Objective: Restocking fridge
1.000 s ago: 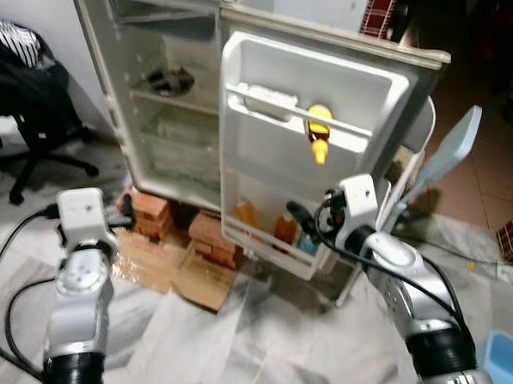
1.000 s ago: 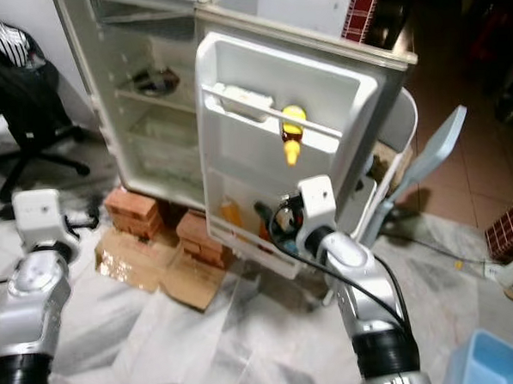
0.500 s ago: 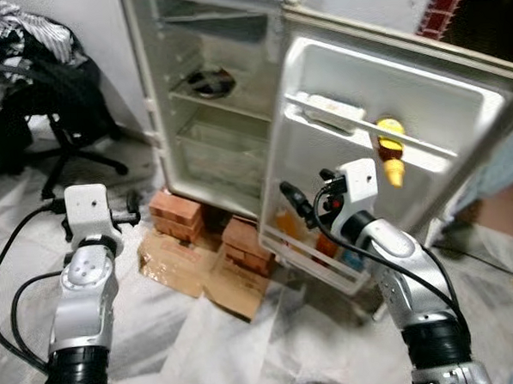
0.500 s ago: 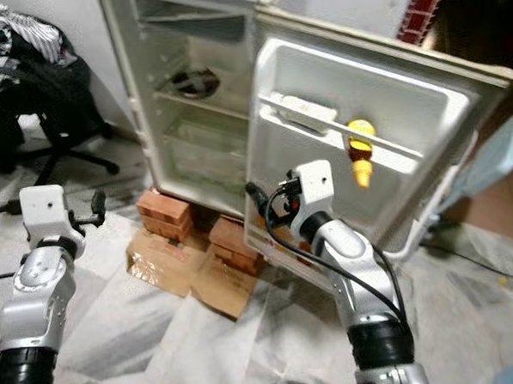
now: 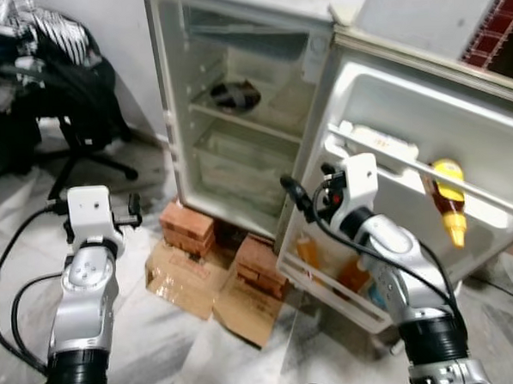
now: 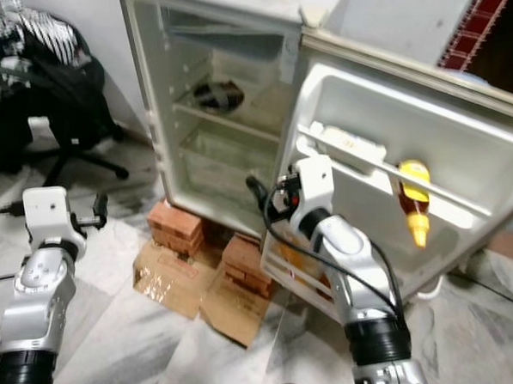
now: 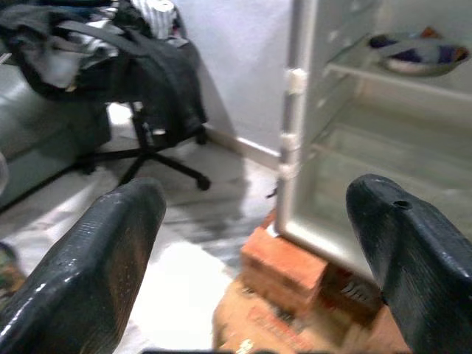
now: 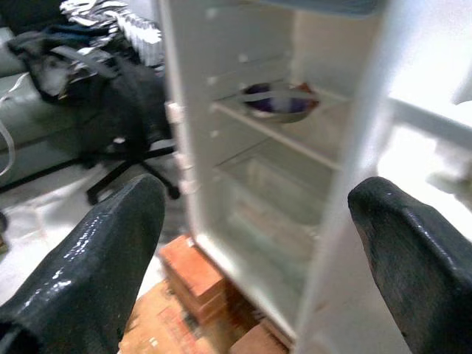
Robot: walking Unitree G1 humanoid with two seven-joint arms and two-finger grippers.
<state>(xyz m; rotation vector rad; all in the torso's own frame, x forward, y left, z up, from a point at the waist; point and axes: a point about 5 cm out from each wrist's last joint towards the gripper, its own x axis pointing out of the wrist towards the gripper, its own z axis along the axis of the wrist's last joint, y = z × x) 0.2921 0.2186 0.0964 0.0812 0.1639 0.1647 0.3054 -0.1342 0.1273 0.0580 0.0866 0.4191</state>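
Since half a second ago the whole picture is being shifted, so the camera is being turned and the fridge [image 5: 235, 116] is being seen more in the middle. Both arms are being held up as before.

Nearest, the left gripper [image 7: 258, 251] is being held out low on the robot's left, over the pale floor sheet [image 5: 161, 335], with its two black fingers [image 7: 96, 258] spread wide and nothing between them. The right gripper [image 8: 258, 251] is being held up near the edge of the open fridge door [image 5: 409, 149], its fingers [image 8: 96, 251] spread wide too, gripping nothing.

A little farther, flat cardboard [image 5: 193, 286] is lying on the floor, and the fridge is being propped on red bricks [image 5: 190, 230].

On the door shelf a yellow bottle [image 5: 449, 199] is being held upside down behind the rail, beside a white box [image 5: 374, 143]. Orange bottles [image 5: 309, 251] are sitting in the bottom door shelf.

Inside the fridge a dark bowl [image 5: 234, 94] is resting on a shelf.

Far off on the left, a black chair [image 5: 71, 98] is being covered with clothes.
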